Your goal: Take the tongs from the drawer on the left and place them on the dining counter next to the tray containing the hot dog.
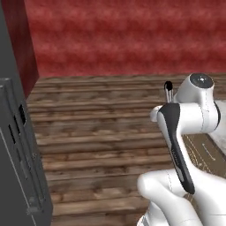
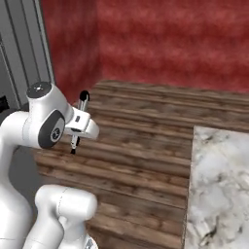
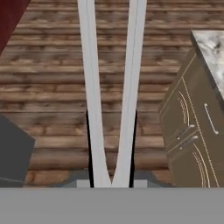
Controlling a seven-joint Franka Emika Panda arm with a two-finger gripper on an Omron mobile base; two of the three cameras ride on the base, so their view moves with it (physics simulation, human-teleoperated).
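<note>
The gripper [image 3: 112, 181] is clamped on the tongs [image 3: 111, 87] at their joined end; in the hand view the two silver-grey arms rise from between the dark finger tips [image 3: 89, 148] and spread apart toward the top of the picture. In the left base view one black tip of the tongs [image 1: 168, 85] stands up just beside the white arm; in the right base view the tongs [image 2: 80, 121] project above and below the wrist, well clear of the wooden floor [image 2: 141, 131]. Judgement: the pick-up stage is complete, since the tongs are out of storage and carried in the air. The transport stage is in hand. A corner of the dining counter [image 2: 219, 185] lies to the right in the right base view, and its marble edge [image 3: 210, 43] with the cabinet front [image 3: 188, 131] below appears at the right of the hand view, well apart from the tongs. Remaining steps, as judged: bring the tongs over the marble top, locate the tray with the hot dog, lower the tongs beside it, and release. A dark grey appliance [image 1: 17, 154] stands at the left.
</note>
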